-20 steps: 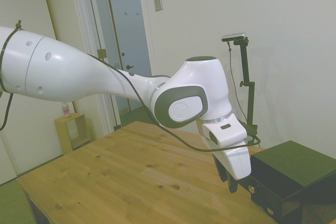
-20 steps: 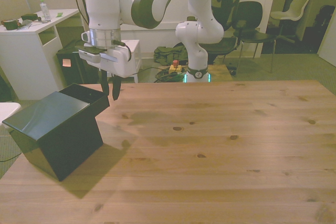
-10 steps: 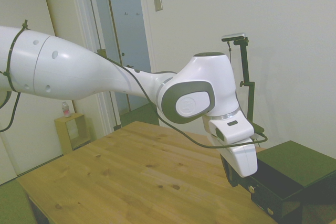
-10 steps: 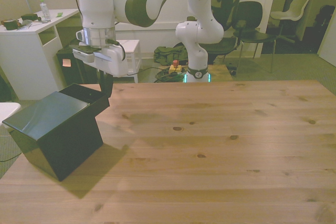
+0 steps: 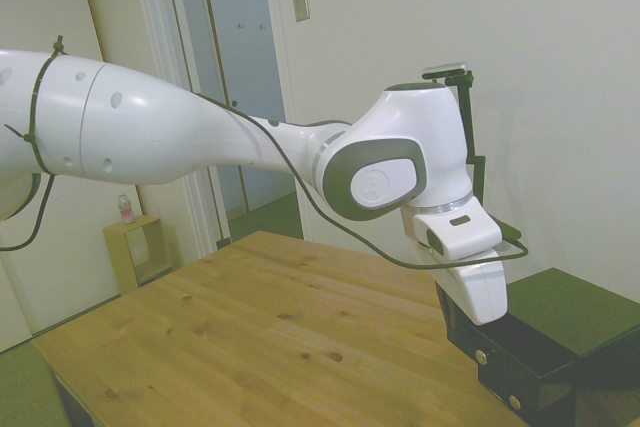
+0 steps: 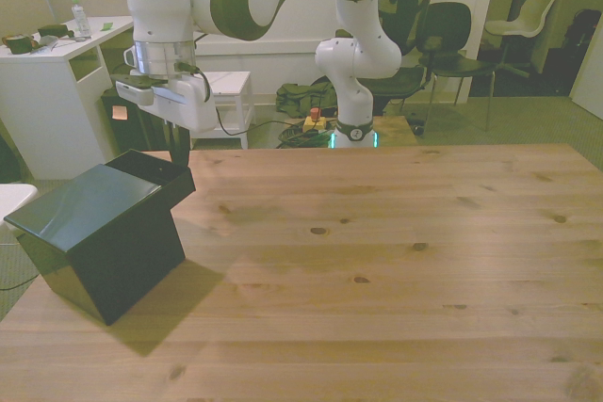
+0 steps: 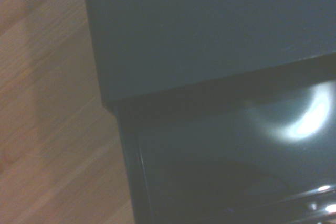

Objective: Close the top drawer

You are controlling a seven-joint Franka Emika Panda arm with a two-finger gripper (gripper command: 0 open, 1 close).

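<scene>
One white Franka gripper (image 6: 176,152) hangs just behind the pulled-out top drawer (image 6: 155,174) at the front view's left; finger state cannot be told.

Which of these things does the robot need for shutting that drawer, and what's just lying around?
In the job: the top drawer, open; the black box holding it; the gripper at it.
Just about: white desk, bottle, black chair.

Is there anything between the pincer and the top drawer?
Nothing. In the side view the pincer is right at the top drawer, which sticks out of the black box.
</scene>
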